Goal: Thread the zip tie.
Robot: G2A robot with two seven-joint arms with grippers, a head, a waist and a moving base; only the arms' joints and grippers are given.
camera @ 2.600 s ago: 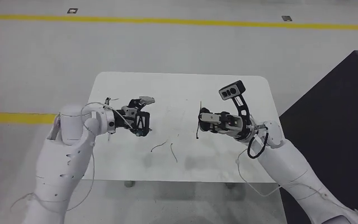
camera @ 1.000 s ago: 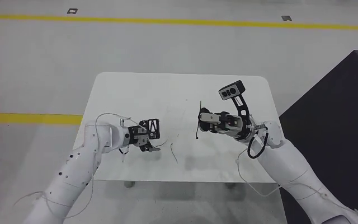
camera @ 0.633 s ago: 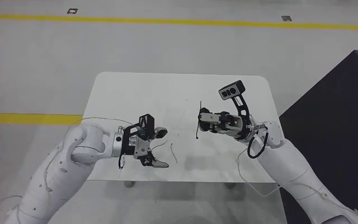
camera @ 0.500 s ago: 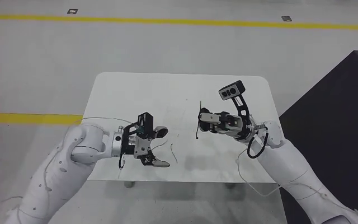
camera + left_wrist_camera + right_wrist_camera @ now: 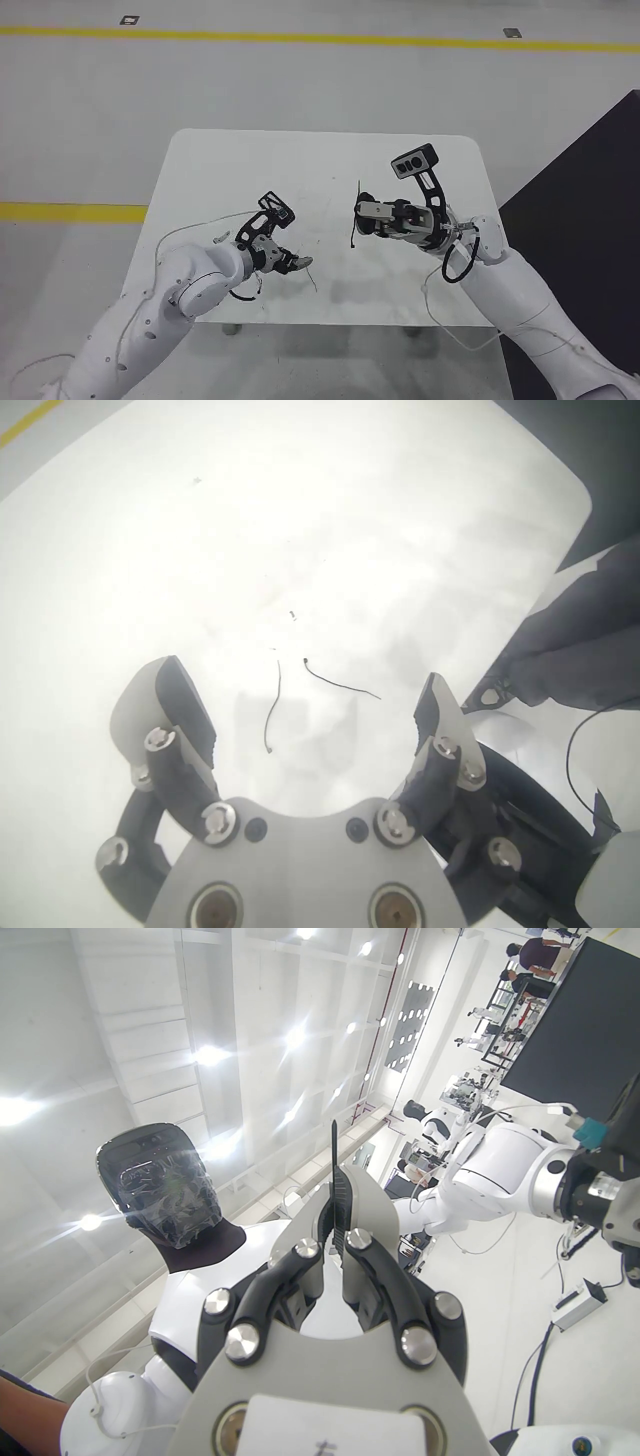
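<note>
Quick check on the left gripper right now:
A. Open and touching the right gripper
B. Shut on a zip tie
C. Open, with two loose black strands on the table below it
C: the left gripper has its fingers spread with nothing between them, and below it a bent black strand and a curved black strand lie loose on the table.

Black zip ties
One zip tie (image 5: 333, 1158) stands pinched in the right claw (image 5: 334, 1190); two curved loose ties (image 5: 273, 710) lie on the worktop (image 5: 350, 525).
</note>
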